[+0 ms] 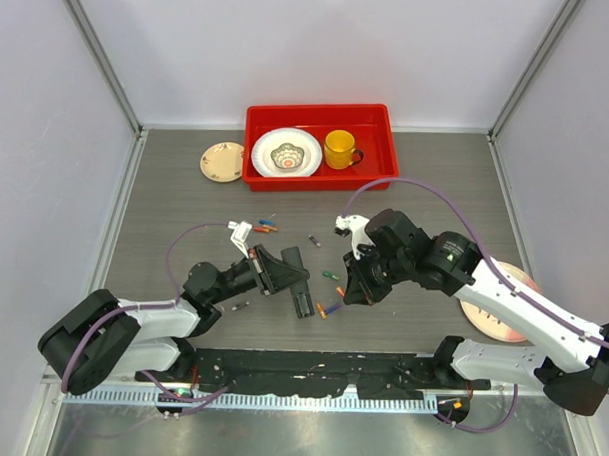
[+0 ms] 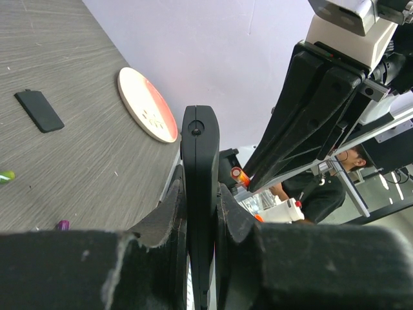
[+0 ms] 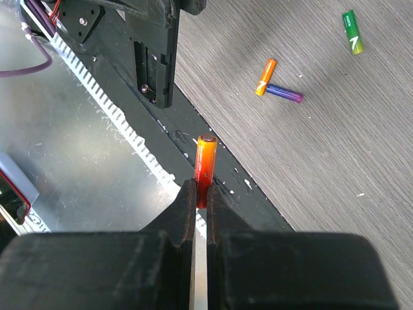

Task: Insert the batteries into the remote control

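Note:
My left gripper (image 1: 272, 272) (image 2: 200, 188) is shut on the black remote control (image 1: 300, 291) and holds it edge-on, as the left wrist view shows (image 2: 199, 148). My right gripper (image 1: 355, 287) (image 3: 202, 191) is shut on an orange-red battery (image 3: 205, 165) that sticks out past the fingertips, just right of the remote's end (image 3: 155, 58). That battery also shows in the left wrist view (image 2: 238, 175). Loose batteries lie on the table: an orange one (image 3: 265, 77), a purple one (image 3: 284, 94), a green one (image 3: 352, 31), and a small cluster (image 1: 268, 226) farther back.
A flat black cover piece (image 2: 39, 110) lies on the table. A red tray (image 1: 319, 111) at the back holds a white plate (image 1: 287, 152) and a yellow mug (image 1: 339, 149). A small plate (image 1: 223, 162) lies left of it. A pink plate (image 1: 504, 308) lies at the right.

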`<action>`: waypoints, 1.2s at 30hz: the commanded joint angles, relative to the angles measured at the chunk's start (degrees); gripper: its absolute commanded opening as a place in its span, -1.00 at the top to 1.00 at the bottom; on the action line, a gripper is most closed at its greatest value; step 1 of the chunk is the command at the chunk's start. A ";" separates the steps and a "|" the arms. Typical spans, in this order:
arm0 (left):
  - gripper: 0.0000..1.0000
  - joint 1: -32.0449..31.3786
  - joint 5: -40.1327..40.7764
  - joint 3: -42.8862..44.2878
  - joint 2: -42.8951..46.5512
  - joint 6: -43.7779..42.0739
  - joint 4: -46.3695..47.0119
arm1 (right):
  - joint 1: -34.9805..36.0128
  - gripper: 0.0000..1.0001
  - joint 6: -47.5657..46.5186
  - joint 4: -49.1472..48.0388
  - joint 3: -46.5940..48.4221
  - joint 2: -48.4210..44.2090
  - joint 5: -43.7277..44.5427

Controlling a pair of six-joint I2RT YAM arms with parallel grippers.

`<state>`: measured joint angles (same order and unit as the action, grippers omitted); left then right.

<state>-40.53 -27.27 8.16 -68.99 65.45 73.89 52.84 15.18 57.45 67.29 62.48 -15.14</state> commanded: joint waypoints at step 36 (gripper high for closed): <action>1.00 -0.86 22.26 -1.57 37.35 -7.09 -42.42 | -11.09 0.99 4.73 -29.44 -7.27 23.91 27.45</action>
<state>-41.19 -6.46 5.65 -33.47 59.42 38.15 39.94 43.22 23.55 53.15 84.77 11.97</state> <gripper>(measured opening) 0.180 0.070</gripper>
